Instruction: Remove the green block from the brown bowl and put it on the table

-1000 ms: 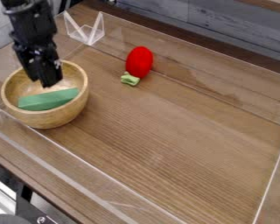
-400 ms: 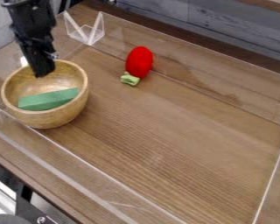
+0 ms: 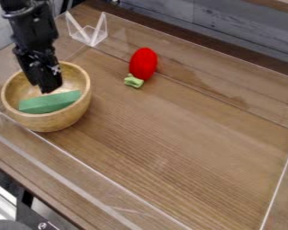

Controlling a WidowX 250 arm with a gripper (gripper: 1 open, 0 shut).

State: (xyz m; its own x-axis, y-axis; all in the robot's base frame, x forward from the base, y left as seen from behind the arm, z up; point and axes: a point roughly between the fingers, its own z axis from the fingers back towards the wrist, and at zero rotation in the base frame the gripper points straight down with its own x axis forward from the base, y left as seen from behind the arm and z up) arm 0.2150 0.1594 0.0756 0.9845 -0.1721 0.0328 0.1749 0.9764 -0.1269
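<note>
At the far left of the table (image 3: 194,135), we see the black gripper (image 3: 46,84) reaching straight down into the brown bowl (image 3: 46,112), its fingers dipping below the near side of the back rim. We read the two fingers as standing apart, with nothing clamped between them, their tips just above the inner floor of the bowl.

The green block (image 3: 53,101) lies inside that bowl, a flat, plain mid-green bar resting aslant across the hollow, one end lower toward the left wall and the other raised toward the right rim. The gripper stands just behind the block's right half; whether a fingertip touches the bar we cannot tell. The bowl itself is round, light-brown wood with a thick rim, and it sits close to the low clear wall (image 3: 62,184) that runs along the table's near edge.

Further right, well apart from the bowl, a red rounded object (image 3: 143,62) stands on the wood grain with a small light-green piece (image 3: 133,83) at its foot. Behind the bowl, a clear acrylic corner piece (image 3: 91,31) rises at the table's back edge.
</note>
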